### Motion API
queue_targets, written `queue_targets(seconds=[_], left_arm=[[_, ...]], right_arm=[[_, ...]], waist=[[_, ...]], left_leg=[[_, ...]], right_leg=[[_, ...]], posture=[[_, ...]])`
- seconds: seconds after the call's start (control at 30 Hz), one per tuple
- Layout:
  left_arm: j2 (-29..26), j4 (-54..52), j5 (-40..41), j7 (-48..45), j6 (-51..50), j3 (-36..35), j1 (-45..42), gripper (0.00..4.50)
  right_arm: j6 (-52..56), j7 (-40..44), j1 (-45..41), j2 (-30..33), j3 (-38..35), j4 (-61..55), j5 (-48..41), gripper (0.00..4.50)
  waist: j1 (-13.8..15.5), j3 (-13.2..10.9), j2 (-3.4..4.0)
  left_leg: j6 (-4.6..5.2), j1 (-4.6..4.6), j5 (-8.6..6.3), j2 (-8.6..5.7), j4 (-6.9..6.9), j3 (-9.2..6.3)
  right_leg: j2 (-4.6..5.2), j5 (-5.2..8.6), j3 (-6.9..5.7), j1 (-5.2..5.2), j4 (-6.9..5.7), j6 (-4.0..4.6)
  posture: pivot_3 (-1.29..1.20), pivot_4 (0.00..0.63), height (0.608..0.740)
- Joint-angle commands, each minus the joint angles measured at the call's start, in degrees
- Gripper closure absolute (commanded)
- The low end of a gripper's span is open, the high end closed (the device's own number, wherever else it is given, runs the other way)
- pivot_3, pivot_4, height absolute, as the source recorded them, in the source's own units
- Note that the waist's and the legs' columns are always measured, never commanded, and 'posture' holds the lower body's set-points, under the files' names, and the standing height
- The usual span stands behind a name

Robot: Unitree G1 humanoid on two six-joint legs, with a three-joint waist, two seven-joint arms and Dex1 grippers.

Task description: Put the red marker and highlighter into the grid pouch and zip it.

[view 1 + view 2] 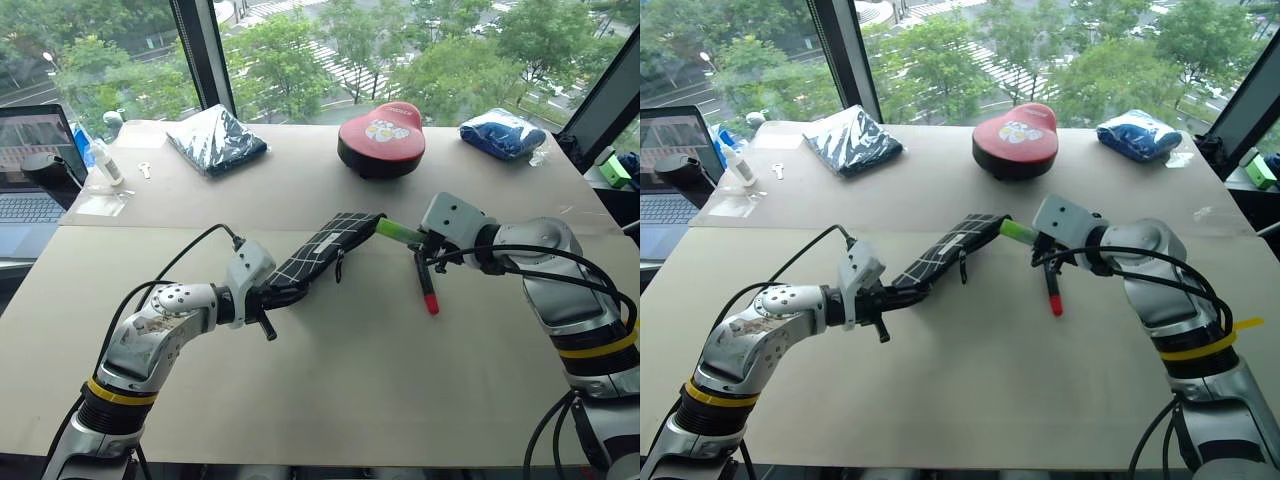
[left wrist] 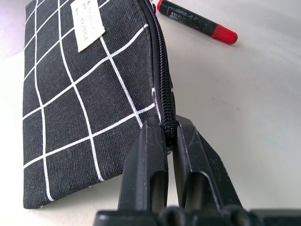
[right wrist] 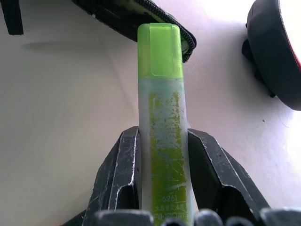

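The left end effector (image 1: 268,300) is clamped shut on the zipper edge of the grid pouch (image 1: 325,247), pinching it at the near corner and holding the pouch lifted off the bench (image 1: 330,390) so that its far, open end points toward the other arm. The right end effector (image 3: 162,155) grips the highlighter (image 3: 162,117) by its pale body, with the bright green cap leading; that cap sits just at the mouth of the pouch, touching or nearly touching the zipper rim, though how far it has entered cannot be told. The red marker (image 1: 425,283) lies on the bench just below and beside the right end effector, not yet packed. The step in hand appears to be feeding the highlighter into the pouch. To do it well, the cap should line up with the gap between the two zipper edges rather than pressing on the fabric lip, and the highlighter should travel along the pouch's length, toward the left end effector, so it slides in rather than pushing the limp pouch away. The left grip should stay firm to give resistance. Releasing is likely safest only once most of the body is inside, since a shallow release could let it tip out onto the bench.
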State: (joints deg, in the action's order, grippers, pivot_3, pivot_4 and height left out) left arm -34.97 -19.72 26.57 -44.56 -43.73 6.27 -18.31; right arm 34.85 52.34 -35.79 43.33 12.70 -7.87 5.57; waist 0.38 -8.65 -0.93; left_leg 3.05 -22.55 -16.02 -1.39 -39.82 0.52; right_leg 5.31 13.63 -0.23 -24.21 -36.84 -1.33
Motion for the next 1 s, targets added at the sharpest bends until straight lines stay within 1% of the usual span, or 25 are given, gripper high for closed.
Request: queue_targets(seconds=[0.03, 0.4, 0.6, 0.8, 1.0], left_arm=[[-0.58, -2.53, -0.45, -0.65, 1.78, 0.15, 0.11, 4.5], [-1.26, -1.75, -1.11, -2.04, 2.96, 1.1, 0.18, 4.5], [-1.7, -1.42, -1.74, -3.06, 3.49, 1.42, 0.48, 4.5], [-1.79, -0.93, -2.2, -3.72, 4.07, 1.65, 0.6, 4.5], [-1.71, -0.52, -2.61, -4.23, 4.44, 1.95, 0.47, 4.5]], right_arm=[[1.65, -0.25, -1.32, -0.42, -0.38, -2.39, -0.45, 3.47], [5.09, -0.29, -1.35, -3.01, 1.51, -4.14, -0.95, 3.47], [6.25, 0.28, -2.8, -3.32, 0.94, -3.17, -1.68, 3.47], [9.48, 0.6, -4.68, -3.34, -1.77, -1.04, -5.26, 3.47], [11.94, 1.16, -4.75, -2.97, -1.92, -0.64, -8.27, 3.47]], waist=[[0.0, 0.0, 0.0], [0.03, 0.0, 0.0], [0.02, 0.0, 0.0], [0.04, 0.0, 0.01], [0.06, 0.0, 0.01]], left_leg=[[0.0, 0.0, 0.0, 0.0, 0.0, 0.0], [0.0, -0.02, 0.0, 0.0, 0.0, -0.01], [0.0, -0.03, 0.0, -0.01, 0.0, -0.01], [0.0, -0.03, 0.0, -0.01, 0.0, -0.01], [0.0, -0.05, 0.0, 0.0, 0.0, -0.02]], right_leg=[[0.0, 0.0, 0.0, -0.01, 0.0, 0.0], [0.0, 0.0, -0.01, -0.03, -0.01, 0.0], [0.0, 0.0, -0.01, -0.04, -0.01, 0.0], [0.0, 0.0, -0.03, -0.04, 0.0, 0.0], [0.0, 0.0, -0.03, -0.04, 0.0, 0.0]], posture=[[0.0, 0.15, 0.74], [0.0, 0.15, 0.74], [0.0, 0.15, 0.74], [0.0, 0.15, 0.74], [0.0, 0.15, 0.74]])
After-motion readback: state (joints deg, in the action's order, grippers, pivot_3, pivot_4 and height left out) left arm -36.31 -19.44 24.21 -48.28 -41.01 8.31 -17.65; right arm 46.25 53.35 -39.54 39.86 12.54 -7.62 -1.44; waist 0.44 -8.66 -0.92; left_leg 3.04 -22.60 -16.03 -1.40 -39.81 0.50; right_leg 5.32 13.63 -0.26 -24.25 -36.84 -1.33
